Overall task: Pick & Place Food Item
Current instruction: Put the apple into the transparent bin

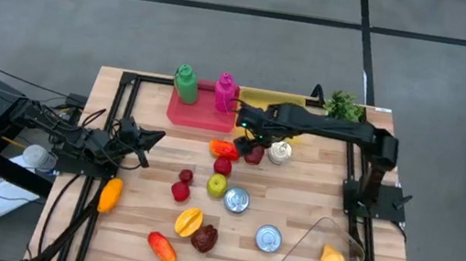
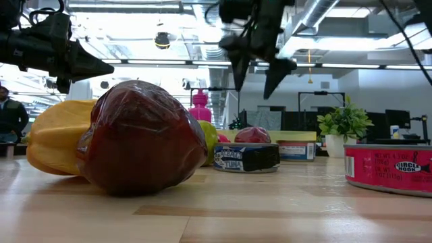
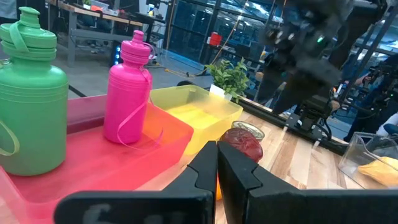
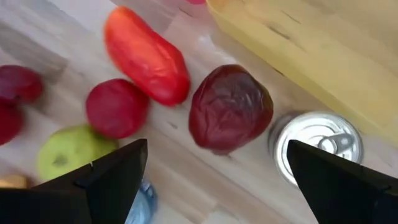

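The right pincer (image 1: 250, 140) hangs over the middle of the table (image 1: 135, 227) with its fingers spread wide, holding nothing. Right below it lies a dark red fruit (image 4: 230, 107), touching neither finger, with a silver can (image 4: 316, 144) just beside it and a long orange-red pepper (image 4: 147, 55) on its other side. The left pincer (image 1: 154, 137) waits at the table's left edge, its fingers pressed together and empty.

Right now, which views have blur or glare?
Left wrist view: the right arm is smeared, while the pink bottle is sharp. Low view: ceiling lights blow out the top, leaving the right hand a dark silhouette; the dark red fruit shows glossy highlights. Right wrist view: slightly soft overall. High view: clean.
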